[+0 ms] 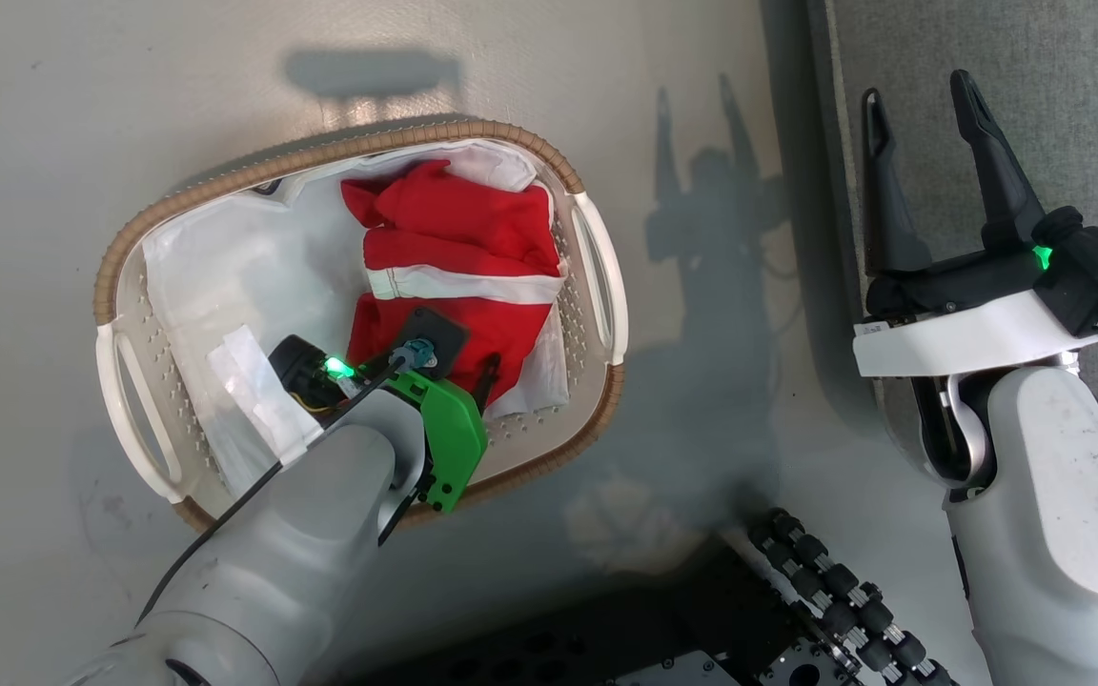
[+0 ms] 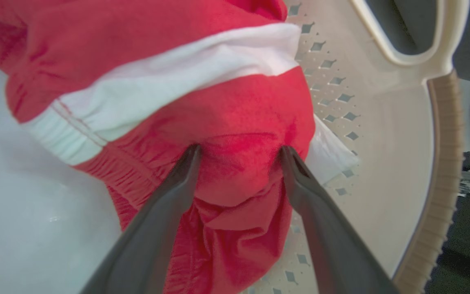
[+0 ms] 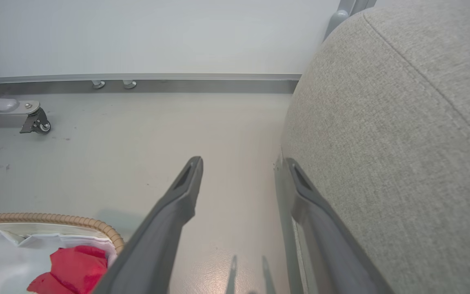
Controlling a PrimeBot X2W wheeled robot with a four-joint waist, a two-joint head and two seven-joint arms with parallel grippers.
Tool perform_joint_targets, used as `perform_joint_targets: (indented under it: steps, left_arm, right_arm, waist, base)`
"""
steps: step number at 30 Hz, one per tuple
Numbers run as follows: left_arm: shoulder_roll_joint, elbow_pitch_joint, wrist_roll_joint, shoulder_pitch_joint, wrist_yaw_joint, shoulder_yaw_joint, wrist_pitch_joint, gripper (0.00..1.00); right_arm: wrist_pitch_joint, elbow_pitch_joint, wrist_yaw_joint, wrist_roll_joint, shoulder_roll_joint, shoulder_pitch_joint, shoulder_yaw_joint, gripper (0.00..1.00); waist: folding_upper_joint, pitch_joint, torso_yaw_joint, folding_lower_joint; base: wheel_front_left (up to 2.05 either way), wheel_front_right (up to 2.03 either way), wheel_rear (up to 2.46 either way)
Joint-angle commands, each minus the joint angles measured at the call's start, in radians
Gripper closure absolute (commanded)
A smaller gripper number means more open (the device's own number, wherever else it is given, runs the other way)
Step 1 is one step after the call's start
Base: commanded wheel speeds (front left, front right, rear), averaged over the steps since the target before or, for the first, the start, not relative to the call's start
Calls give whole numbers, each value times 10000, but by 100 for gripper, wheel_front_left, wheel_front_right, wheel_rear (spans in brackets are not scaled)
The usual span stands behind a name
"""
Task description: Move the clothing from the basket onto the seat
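Observation:
The clothing (image 1: 458, 252), red with a white band, lies bunched in the right half of the basket (image 1: 597, 267), which stands on the floor. My left gripper (image 2: 239, 153) reaches down into the basket and is open. Its two fingers (image 2: 178, 183) straddle a bulge of the red clothing (image 2: 239, 118) and do not yet grip it. One dark fingertip (image 1: 489, 370) shows beside the green wrist cover. My right gripper (image 1: 919, 92) hovers open and holds nothing, at the left edge of the grey seat (image 1: 1035, 86). The seat (image 3: 402, 122) rises just right of the right gripper (image 3: 243, 163).
A white liner (image 1: 225, 276) covers the left half of the basket. My dark base with black rollers (image 1: 825, 591) sits on the floor between basket and seat. A castered metal leg (image 3: 35, 120) stands by the far wall. Bare floor separates basket and seat.

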Motion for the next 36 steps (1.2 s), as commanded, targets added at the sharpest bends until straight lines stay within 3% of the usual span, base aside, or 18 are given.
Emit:
perform_joint_targets:
  steps: [1, 2, 3, 16, 27, 36]
  left_arm:
    - [56, 63, 103, -157, -23, -114, -34, 26]
    - [56, 152, 165, -216, -12, -214, -107, 67]
    - [56, 226, 230, -255, 6, -307, -132, 100]
    - [58, 459, -316, -113, 241, -374, -536, 100]
    - [49, 111, -921, 945, 98, 330, -876, 100]
    - [348, -1284, -410, 2119, 253, 1710, -859, 100]
  right_arm:
    - [-49, -57, -14, -88, -10, 147, -28, 0]
    - [-49, -52, -14, -95, -12, 167, -42, 0]
    - [-49, -44, -14, -78, -10, 171, -44, 0]
    - [-49, 102, -14, 162, -12, -97, -134, 0]
    - [-49, 831, -14, 385, -15, -289, 277, 0]
    - [-48, 1536, -14, 390, -22, -132, 458, 0]
  waist:
    - [-1, -14, 4, 0]
    - [-1, -23, 8, 0]
    - [-1, -31, 9, 0]
    - [-1, -394, -81, 0]
    - [-1, -2400, 25, 0]
    - [-1, -4017, 493, 0]
  base:
    - [0, 0, 0]
    - [0, 0, 0]
    - [0, 0, 0]
    - [0, 0, 0]
    - [0, 0, 0]
    - [0, 0, 0]
